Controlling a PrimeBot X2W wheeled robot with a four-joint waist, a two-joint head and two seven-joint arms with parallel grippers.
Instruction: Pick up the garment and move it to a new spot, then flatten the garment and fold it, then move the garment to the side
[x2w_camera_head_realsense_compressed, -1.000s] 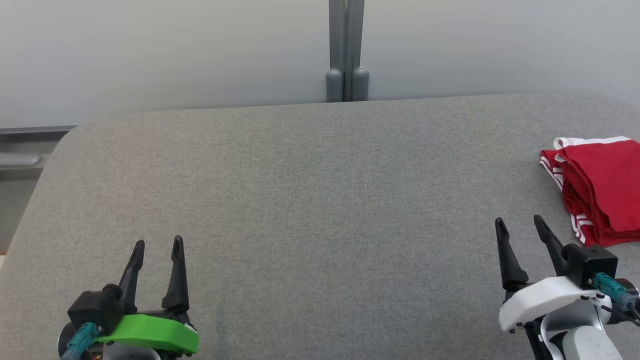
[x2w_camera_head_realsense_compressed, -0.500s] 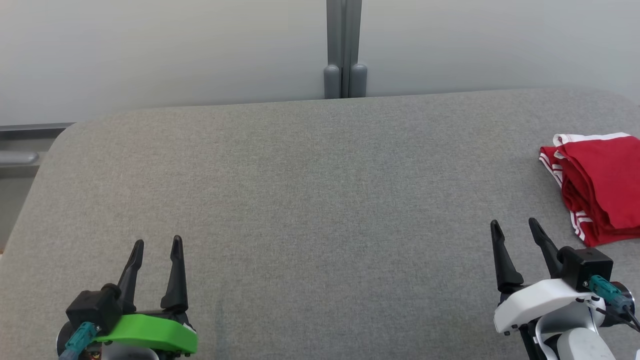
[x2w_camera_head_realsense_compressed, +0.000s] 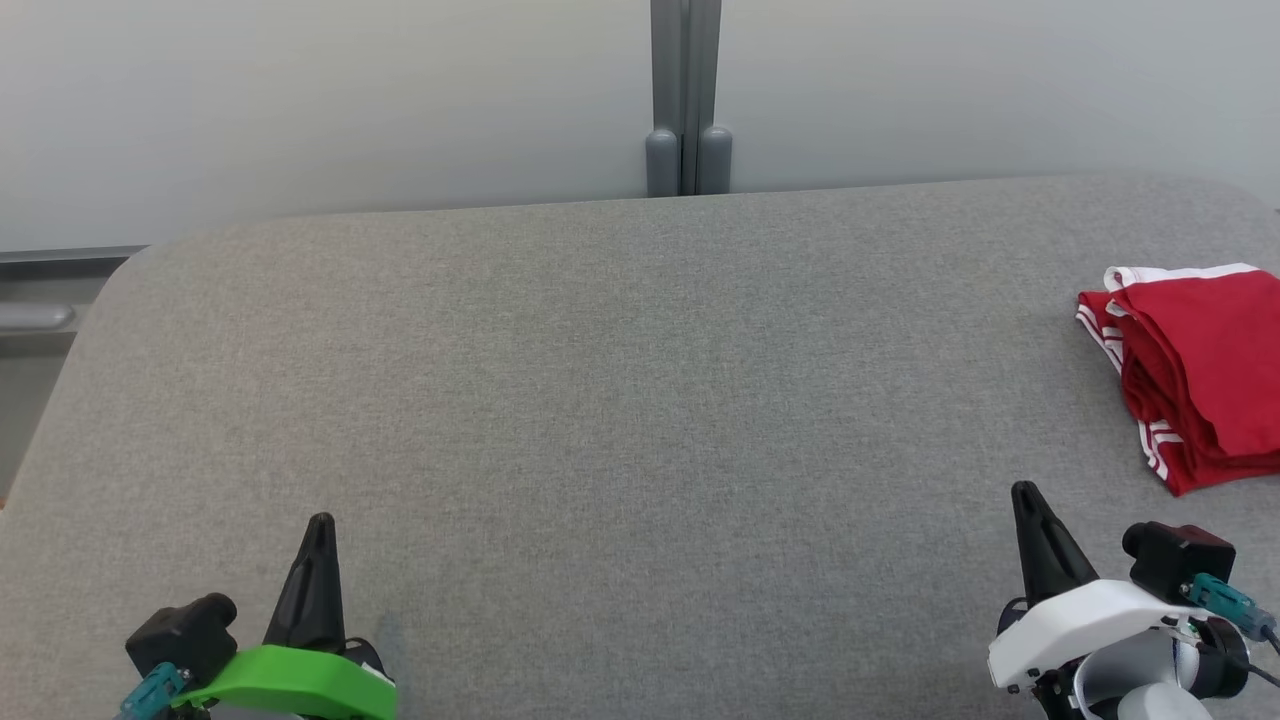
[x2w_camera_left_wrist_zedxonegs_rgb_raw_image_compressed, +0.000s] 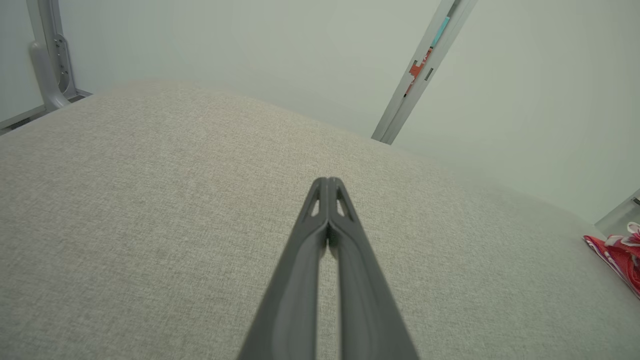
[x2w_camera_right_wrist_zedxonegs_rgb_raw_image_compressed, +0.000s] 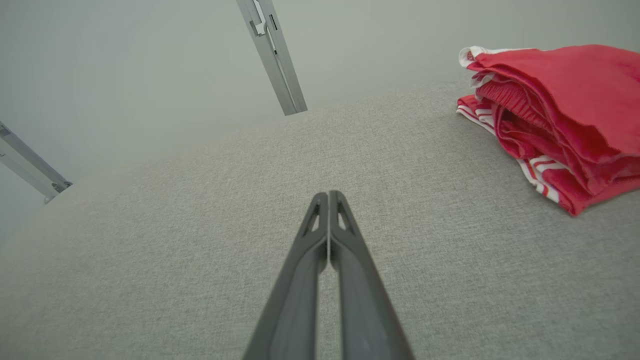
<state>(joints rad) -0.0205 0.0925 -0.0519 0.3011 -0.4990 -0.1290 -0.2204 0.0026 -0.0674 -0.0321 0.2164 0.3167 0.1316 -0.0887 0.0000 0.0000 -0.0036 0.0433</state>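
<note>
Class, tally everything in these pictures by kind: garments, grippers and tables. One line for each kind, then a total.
Red garment: 1
Grippers: 2 (left gripper, right gripper, both shut and empty)
Grey table: 1
Total: 4

left gripper (x2w_camera_head_realsense_compressed: 319, 522) fingers now pressed together, were spread; right gripper (x2w_camera_head_realsense_compressed: 1024, 490) likewise; both sit lower in head view.

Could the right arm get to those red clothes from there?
Probably yes: the red garment lies close ahead of the right gripper, only bare grey surface between them. The gripper is shut and would need opening.
</note>
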